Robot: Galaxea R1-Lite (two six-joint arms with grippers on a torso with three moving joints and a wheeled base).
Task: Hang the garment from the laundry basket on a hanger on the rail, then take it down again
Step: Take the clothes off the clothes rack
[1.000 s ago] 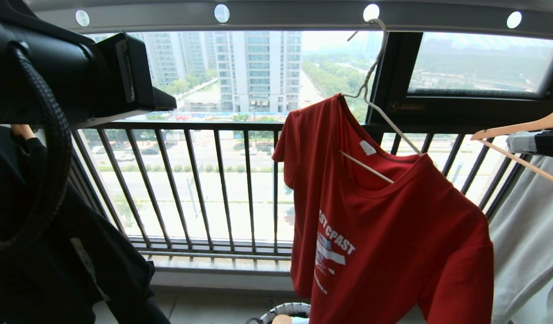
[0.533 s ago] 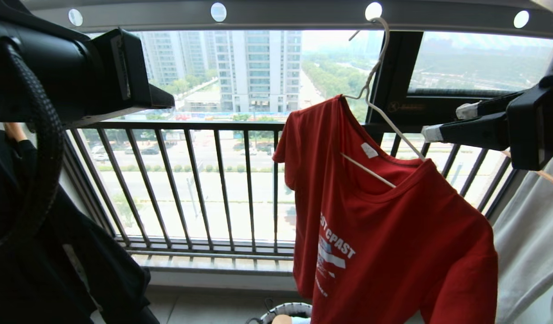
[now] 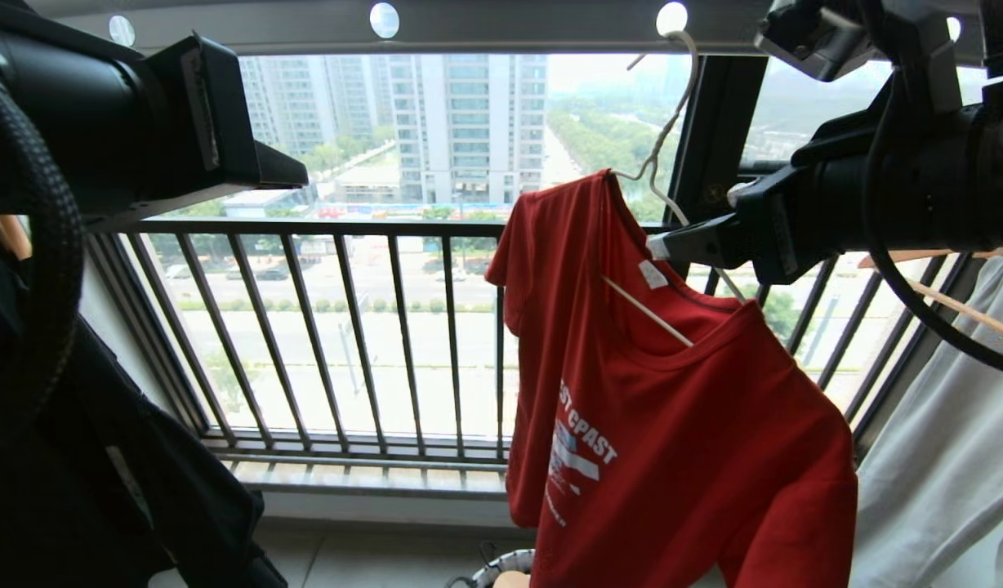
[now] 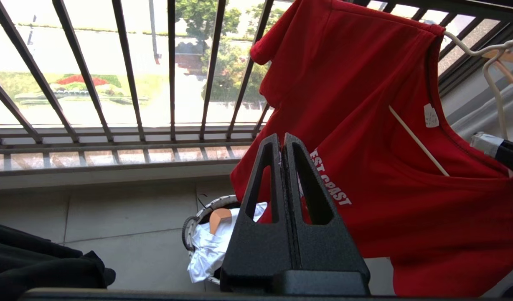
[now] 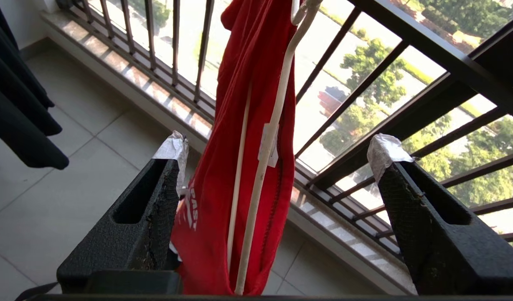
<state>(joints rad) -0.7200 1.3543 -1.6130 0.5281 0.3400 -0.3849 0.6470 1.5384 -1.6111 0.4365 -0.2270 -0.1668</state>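
One red soft-knit garment [image 3: 681, 441] hung on thin white wire hanger [image 3: 661, 151], hook in holed grey metal rail [image 3: 501, 33]. Right claw [image 5: 277, 150] now raised beside collar, fingers spread wide astride hanger; at right edge of view 1 s ago. Left claw [image 4: 283, 142] pressed together, empty. Mesh laundry basket [image 3: 501, 567] cut off below.

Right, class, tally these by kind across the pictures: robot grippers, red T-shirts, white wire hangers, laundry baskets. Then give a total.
grippers: 2 (left gripper, right gripper)
red T-shirt: 1
white wire hanger: 1
laundry basket: 1
total: 5
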